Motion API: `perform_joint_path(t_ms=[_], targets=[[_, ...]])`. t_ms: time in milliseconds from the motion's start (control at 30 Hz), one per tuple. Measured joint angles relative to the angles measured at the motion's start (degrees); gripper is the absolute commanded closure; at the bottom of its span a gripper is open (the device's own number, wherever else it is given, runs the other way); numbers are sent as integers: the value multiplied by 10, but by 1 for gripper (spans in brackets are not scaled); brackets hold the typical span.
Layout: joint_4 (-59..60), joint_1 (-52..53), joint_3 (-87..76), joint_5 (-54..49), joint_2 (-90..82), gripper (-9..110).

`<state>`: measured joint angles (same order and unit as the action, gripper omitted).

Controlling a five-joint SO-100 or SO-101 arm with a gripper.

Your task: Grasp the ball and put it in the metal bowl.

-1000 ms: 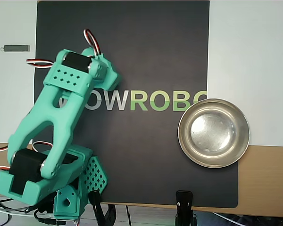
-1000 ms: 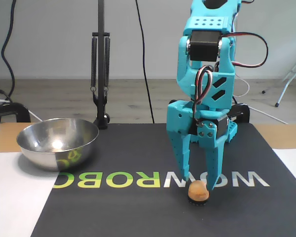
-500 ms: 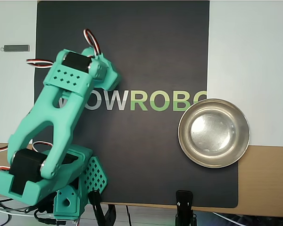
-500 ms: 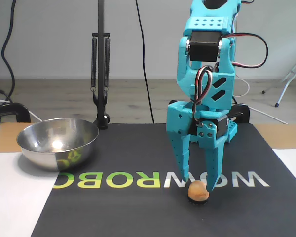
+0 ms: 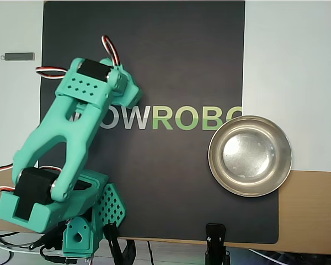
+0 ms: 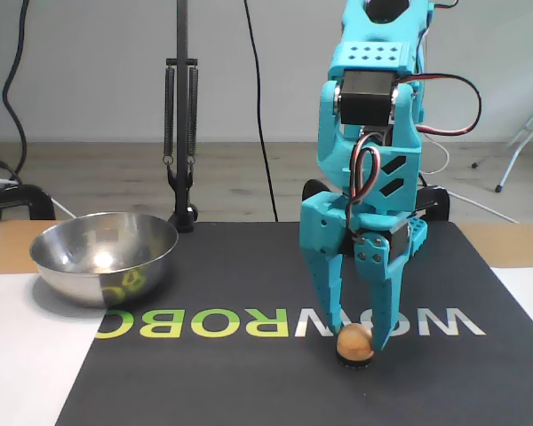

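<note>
In the fixed view, the small orange-tan ball (image 6: 355, 341) sits low on the black mat, on the logo's letters. My teal gripper (image 6: 355, 346) points straight down, with one finger on each side of the ball, pressed against it. The ball is still at mat level. The metal bowl (image 6: 107, 266) stands empty at the mat's left edge, well apart from the gripper. In the overhead view the bowl (image 5: 231, 176) is at the right, and my arm (image 5: 71, 132) hides the ball and the fingertips.
The black mat (image 5: 171, 61) with the WOWROBO logo covers most of the table. A black lamp stand with springs (image 6: 182, 133) rises behind the bowl. A clamp (image 5: 215, 237) grips the table edge. A small grey bar (image 5: 19, 56) lies on the white surface.
</note>
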<state>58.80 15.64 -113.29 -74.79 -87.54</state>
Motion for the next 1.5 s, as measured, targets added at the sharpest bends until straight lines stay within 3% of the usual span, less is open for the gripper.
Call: perform_joint_path(t_ms=[1500], targets=[[-33, 0, 0, 0, 0, 48]])
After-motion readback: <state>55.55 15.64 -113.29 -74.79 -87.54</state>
